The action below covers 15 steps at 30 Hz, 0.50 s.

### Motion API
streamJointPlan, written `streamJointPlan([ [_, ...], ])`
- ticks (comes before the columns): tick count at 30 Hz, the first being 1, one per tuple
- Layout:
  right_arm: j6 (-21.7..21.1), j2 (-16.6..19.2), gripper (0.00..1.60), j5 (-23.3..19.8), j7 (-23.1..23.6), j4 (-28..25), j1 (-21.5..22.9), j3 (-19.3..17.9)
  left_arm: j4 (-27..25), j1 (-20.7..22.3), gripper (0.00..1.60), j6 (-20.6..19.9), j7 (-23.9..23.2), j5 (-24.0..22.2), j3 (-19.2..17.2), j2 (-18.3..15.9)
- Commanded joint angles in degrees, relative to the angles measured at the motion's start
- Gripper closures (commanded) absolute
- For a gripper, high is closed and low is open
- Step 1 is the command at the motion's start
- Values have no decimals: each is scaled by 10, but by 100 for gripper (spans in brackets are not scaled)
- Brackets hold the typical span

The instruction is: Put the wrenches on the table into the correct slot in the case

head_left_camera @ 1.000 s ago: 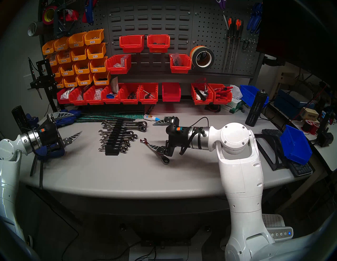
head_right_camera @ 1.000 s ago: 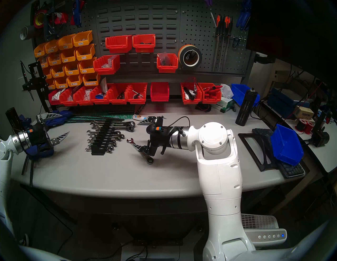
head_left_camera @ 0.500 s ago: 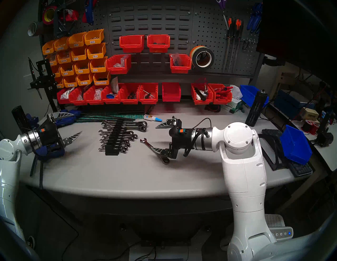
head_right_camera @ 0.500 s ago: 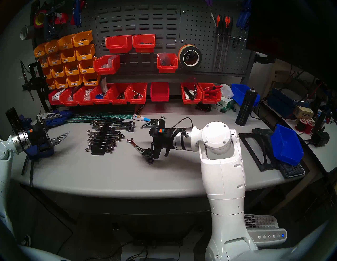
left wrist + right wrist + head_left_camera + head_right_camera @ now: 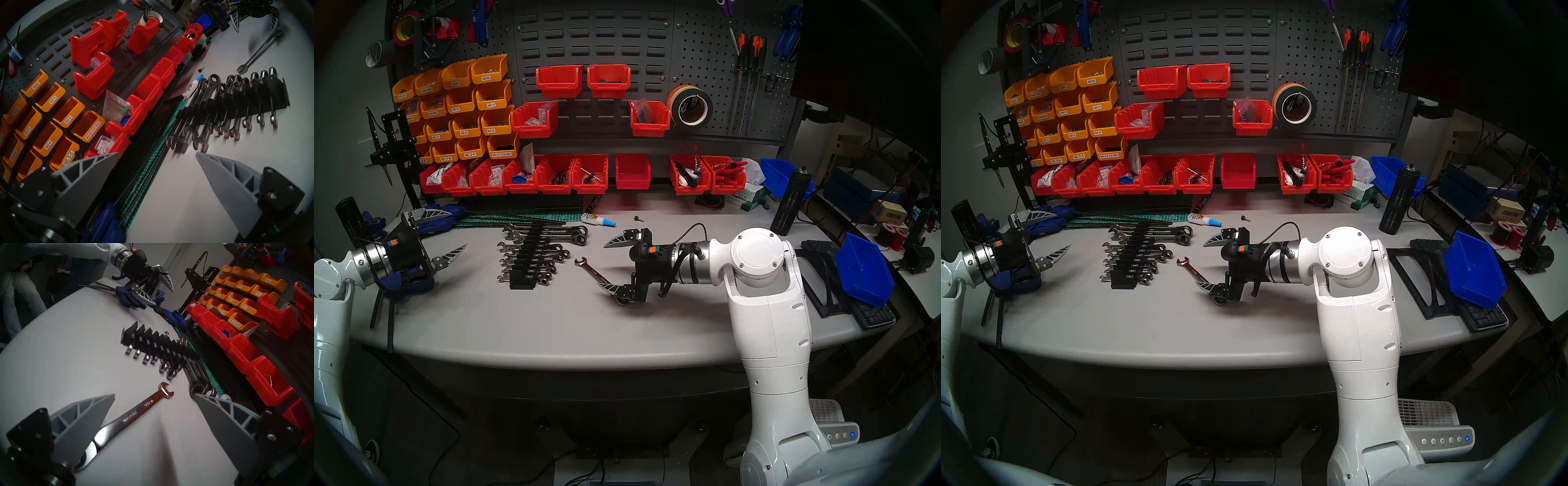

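While the right gripper [image 5: 610, 263] hangs wide open over the loose wrench [image 5: 144, 405], closing off-centre could spin it toward the wrench rack [image 5: 527, 263].

Place: a workshop.
Upper frame: a pegboard [image 5: 697, 51] is carrying red bins [image 5: 560, 79], labelled yellow screw bins [image 5: 490, 69], tape [image 5: 690, 106], files [image 5: 746, 85].
Centre: a grey desk [image 5: 517, 322] is holding tools.

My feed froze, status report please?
Both grippers open, right gripper with one finger over loose wrench flat on table. Left gripper idle. Rack path clear.
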State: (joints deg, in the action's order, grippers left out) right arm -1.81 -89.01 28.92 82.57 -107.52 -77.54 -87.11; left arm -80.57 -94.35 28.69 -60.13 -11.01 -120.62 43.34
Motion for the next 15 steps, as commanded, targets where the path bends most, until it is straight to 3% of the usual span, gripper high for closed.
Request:
streamJointPlan([
  [1,7,1,0,1,-4,-11,9,-2,-7,11,0,0,3,-7,-10,-7],
  [15,14,4,0,7,-2,-24,-1,-2,-7,11,0,0,3,-7,-10,-7],
])
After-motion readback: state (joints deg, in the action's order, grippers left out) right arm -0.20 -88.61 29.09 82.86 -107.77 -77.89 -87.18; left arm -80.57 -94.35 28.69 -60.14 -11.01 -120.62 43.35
